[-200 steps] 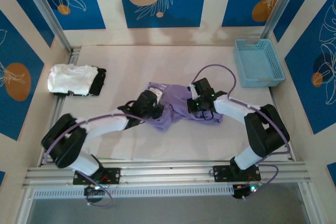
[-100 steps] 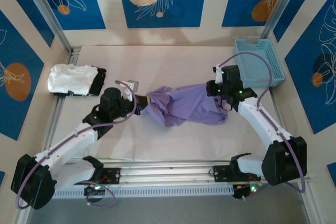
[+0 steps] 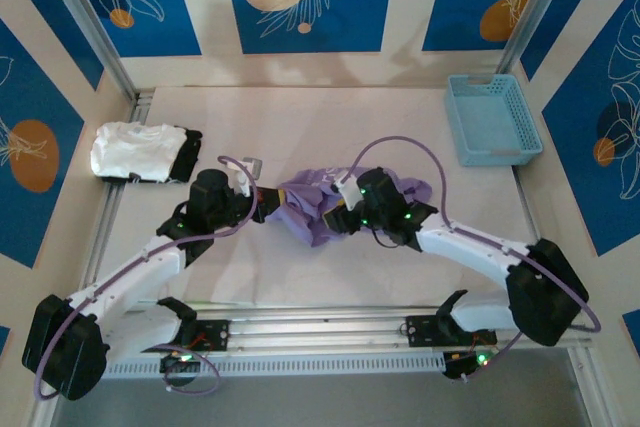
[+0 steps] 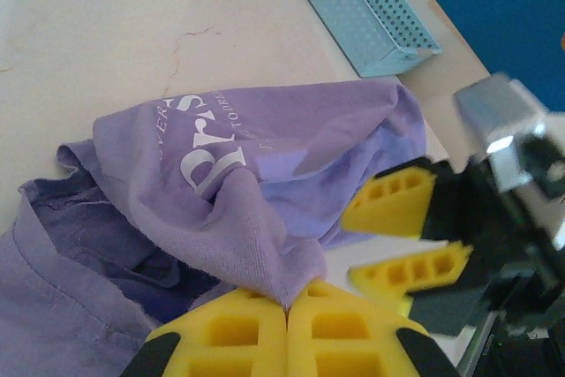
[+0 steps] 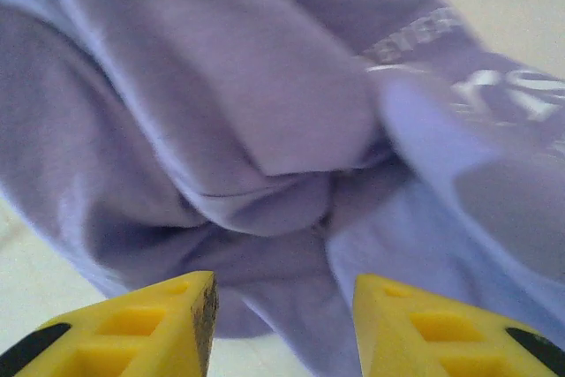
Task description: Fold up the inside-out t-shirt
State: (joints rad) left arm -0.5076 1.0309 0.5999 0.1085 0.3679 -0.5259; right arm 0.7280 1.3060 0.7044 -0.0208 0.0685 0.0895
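The inside-out t-shirt (image 3: 312,209) is lying bunched in a crumpled heap at the middle of the table (image 3: 300,117), between the two arms. In the top view the left gripper (image 3: 266,204) is reaching in from the left and meeting the shirt's left edge, while the right gripper (image 3: 338,217) is coming from the right and hovering over the heap's middle. In the left wrist view the left gripper (image 4: 287,313) is showing its yellow pads (image 4: 234,333) pressed together at the bottom of the frame, pinching a raised fold of the t-shirt (image 4: 221,183); white printed lettering is showing on the lavender cloth above that fold. At the right of that same view the right gripper (image 4: 402,236) is standing with its fingers (image 4: 388,205) apart, just beside the cloth. The right wrist view is showing the right gripper (image 5: 282,302) with its two yellow fingers (image 5: 141,324) spread at the bottom edge and nothing pinched between them, the rumpled t-shirt (image 5: 265,112) lying close in front. A light blue basket (image 3: 490,122) is sitting at the upper right of the table, well apart from the shirt. A folded white garment (image 3: 135,152) is resting at the upper left, touching a folded black garment (image 3: 188,155).
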